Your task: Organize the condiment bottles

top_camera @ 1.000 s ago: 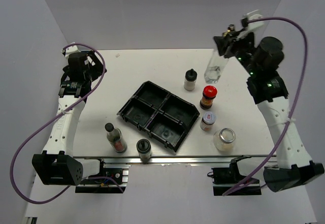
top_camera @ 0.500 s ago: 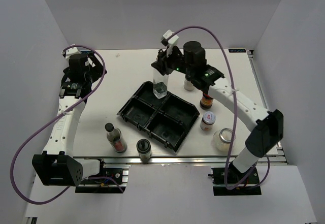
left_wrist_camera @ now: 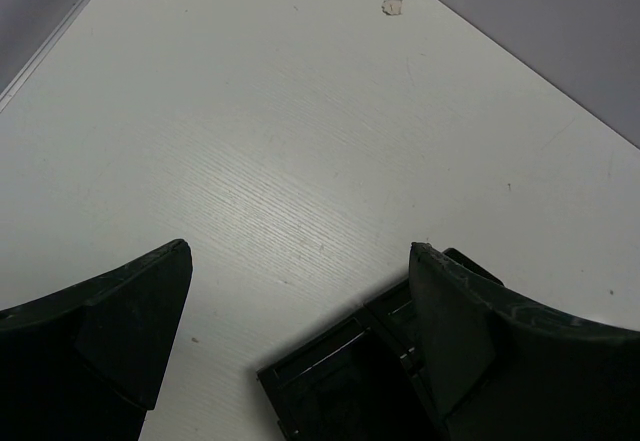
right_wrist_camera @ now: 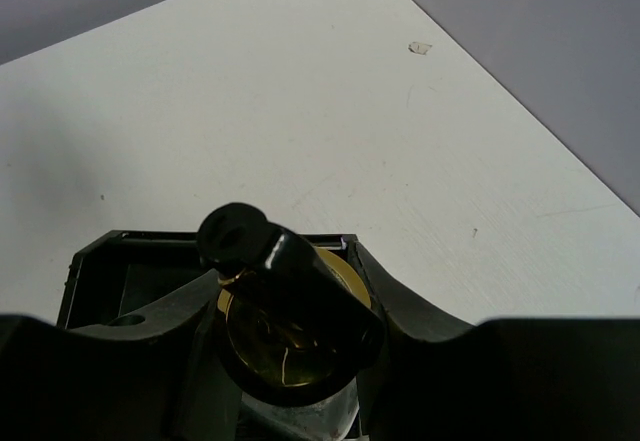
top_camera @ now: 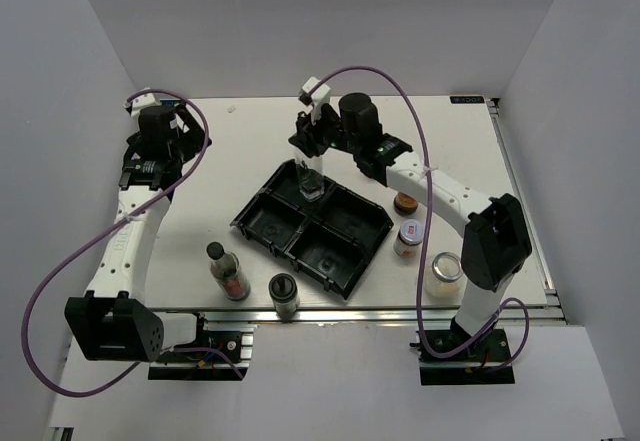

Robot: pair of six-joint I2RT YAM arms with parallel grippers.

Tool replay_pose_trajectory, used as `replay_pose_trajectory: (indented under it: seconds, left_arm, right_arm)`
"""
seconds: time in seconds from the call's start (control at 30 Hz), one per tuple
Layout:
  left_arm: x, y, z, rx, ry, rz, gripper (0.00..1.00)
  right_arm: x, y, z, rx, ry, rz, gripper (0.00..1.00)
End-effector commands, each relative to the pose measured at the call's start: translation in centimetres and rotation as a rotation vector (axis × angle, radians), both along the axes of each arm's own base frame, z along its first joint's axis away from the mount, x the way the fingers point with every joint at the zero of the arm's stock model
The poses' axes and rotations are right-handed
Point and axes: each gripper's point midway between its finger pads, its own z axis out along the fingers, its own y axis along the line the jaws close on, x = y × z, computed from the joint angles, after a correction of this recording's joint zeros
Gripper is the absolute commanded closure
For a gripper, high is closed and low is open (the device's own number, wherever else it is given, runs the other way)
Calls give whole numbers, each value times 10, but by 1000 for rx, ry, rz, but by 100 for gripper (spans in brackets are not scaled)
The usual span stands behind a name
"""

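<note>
Left hand (left_wrist_camera: 298, 261) is spread and holds nothing, hovering over the bare bench (top_camera: 240, 141) at far left. Two black-capped bottles (top_camera: 228, 273) stand upright at the near edge, just left of the tray (top_camera: 330, 259). The clear bottle (top_camera: 313, 183) is upright over the tray's far compartment; can't tell if its base touches the floor. Right hand (right_wrist_camera: 290, 361) is pinching it high up, at the gold spout collar. It looks rigid, smooth-walled and slippery, near empty so probably light, and tall and narrow so likely tippy. A hold at the collar or shoulder suits it, kept vertical. Right of the tray are a dark jar (top_camera: 404, 203), mostly under the arm, a silver-lidded jar (top_camera: 409, 238) and a wide jar (top_camera: 444, 273). They look squat and stable, best gripped across the lid or body.
</note>
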Motion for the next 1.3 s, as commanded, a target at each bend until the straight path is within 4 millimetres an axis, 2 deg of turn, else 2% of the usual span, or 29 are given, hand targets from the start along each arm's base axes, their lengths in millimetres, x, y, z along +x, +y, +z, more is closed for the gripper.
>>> replay_pose_trajectory:
  seconds: [0.0,0.17,0.27,0.33,0.37,0.5,0.6,0.83,0.87,0.93,1.0,1.13,1.17,1.27]
  left_arm:
    - [-2,3,1,-1,-4,19,2]
    - [-3,2,1,-20,-6,25,2]
    - [-4,0,0,-35,0,25,2]
    - [-6,-1,-4,-43,9,27,2]
    - [-6,-1,-6,-48,15,30,2]
    - [-10,-3,-8,-63,34,30,2]
    - [-11,-4,-5,-73,31,31,2]
    - [-8,-6,11,-91,18,27,2]
    - [-9,-6,10,-92,28,28,2]
    - [-11,-6,13,-91,30,30,2]
    - [-16,-7,17,-96,31,26,2]
    - [-27,-11,19,-120,41,13,2]
    - [-32,-12,17,-120,59,9,2]
    - [-50,-11,15,-109,83,12,2]
  right_arm:
    - [-1,4,44,115,-146,15,100]
    - [-5,-1,20,116,-118,1,100]
    - [-8,-5,8,106,-105,-5,89]
    - [-11,-8,5,103,-100,-8,81]
    - [-13,-10,2,99,-93,-10,70]
    - [-13,-14,-2,95,-71,-31,46]
    - [-13,-16,2,99,-71,-40,32]
    - [-13,-20,21,131,-75,-71,22]
    - [-15,-23,26,140,-78,-74,13]
    - [-13,-27,31,146,-77,-101,11]
    - [-14,-34,45,172,-79,-138,11]
    - [-5,-70,72,243,-38,-351,11]
    - [-5,-76,72,246,-26,-381,11]
    - [-15,-95,86,282,-24,-428,11]
